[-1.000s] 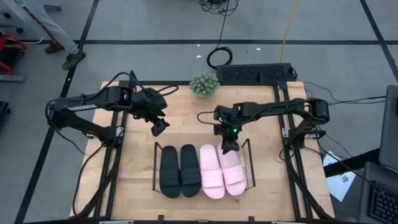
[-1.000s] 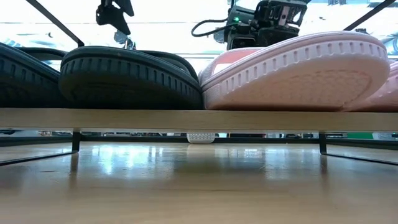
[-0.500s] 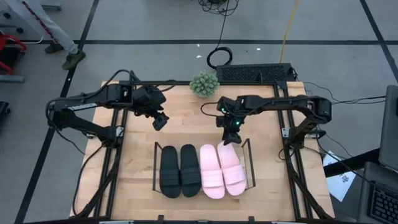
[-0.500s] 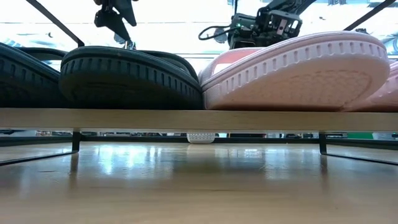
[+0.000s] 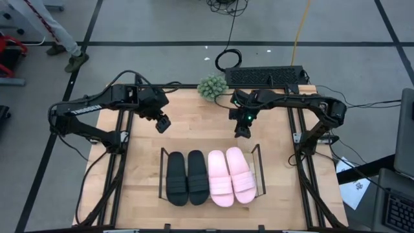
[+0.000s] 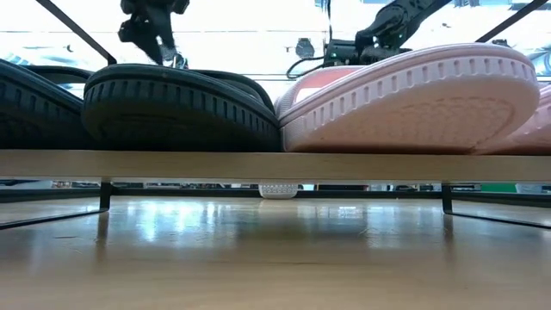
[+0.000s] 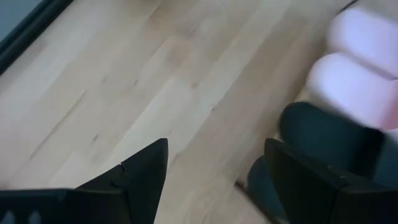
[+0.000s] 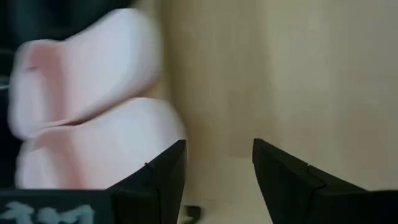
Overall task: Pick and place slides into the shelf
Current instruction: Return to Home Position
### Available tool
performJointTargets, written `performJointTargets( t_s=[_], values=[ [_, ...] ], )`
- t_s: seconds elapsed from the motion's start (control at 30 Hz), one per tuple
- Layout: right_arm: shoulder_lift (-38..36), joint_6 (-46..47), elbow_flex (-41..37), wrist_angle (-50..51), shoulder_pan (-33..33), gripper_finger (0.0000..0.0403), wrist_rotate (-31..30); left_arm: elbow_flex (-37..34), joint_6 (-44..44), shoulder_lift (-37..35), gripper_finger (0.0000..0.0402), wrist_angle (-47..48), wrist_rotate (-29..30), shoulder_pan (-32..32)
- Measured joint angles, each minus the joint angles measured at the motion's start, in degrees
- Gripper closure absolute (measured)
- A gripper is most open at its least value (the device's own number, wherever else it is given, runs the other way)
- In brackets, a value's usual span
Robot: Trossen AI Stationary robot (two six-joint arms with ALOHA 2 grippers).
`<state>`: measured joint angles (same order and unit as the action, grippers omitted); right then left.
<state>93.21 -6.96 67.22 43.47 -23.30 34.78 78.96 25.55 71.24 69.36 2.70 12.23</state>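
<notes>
All 4 slides, a matte black pair and a pale pink pair, are sitting on the low black-framed shelf; placing looks done. The left pincer and right pincer are hovering nearby, part open, empty.

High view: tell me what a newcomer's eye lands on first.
The eye goes first to the shelf in the lower middle, where four slides lie in a row: the black pair on the left and the pink pair on the right. Beyond them both grippers hover open and empty over bare wood, the left gripper past the black pair and the right gripper past the pink pair. A small green plant sits at the table's far edge.
</notes>
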Motion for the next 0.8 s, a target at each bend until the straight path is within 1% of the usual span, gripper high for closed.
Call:
performJointTargets(
  t_s=[0.13, 0.23, 0.4, 0.43, 0.5, 0.67, 0.73, 0.8],
  values=[
    [-0.9, 0.0, 0.0, 0.9, -2.6, 0.0227, -3.4, 0.0, 0.4, 0.0, 0.0135, 4.9, 0.4, 2.3],
    [-3.3, -0.1, 0.0, 0.9, -4.3, 0.0227, -3.5, 0.0, -1.1, 0.0, 0.0135, 4.5, 0.7, 3.9],
    [-11.1, 0.2, 0.7, 0.2, -7.1, 0.0228, -3.6, 0.0, -2.4, -1.2, 0.0135, 0.7, 7.3, 6.9],
    [-13.0, 0.4, 1.2, 0.0, -7.6, 0.0229, -3.6, 0.0, -2.2, -1.8, 0.0135, -0.9, 7.7, 7.7],
    [-17.2, 1.4, 2.2, 0.1, -8.4, 0.0235, -3.7, 0.0, -2.6, -3.5, 0.0135, -4.9, 6.8, 9.2],
    [-27.9, 5.2, 5.2, -1.4, -9.6, 0.026, -3.6, 0.0, -4.9, -10.9, 0.0135, -14.5, -1.1, 11.3],
    [-32.0, 8.3, 5.7, -4.5, -9.7, 0.0271, -3.5, 0.0, -4.9, -15.0, 0.0135, -16.5, -2.6, 11.7],
    [-35.8, 11.7, 5.7, -7.6, -9.7, 0.0284, -3.3, 0.0, -5.1, -19.2, 0.0135, -16.7, -2.6, 11.6]
  ],
)
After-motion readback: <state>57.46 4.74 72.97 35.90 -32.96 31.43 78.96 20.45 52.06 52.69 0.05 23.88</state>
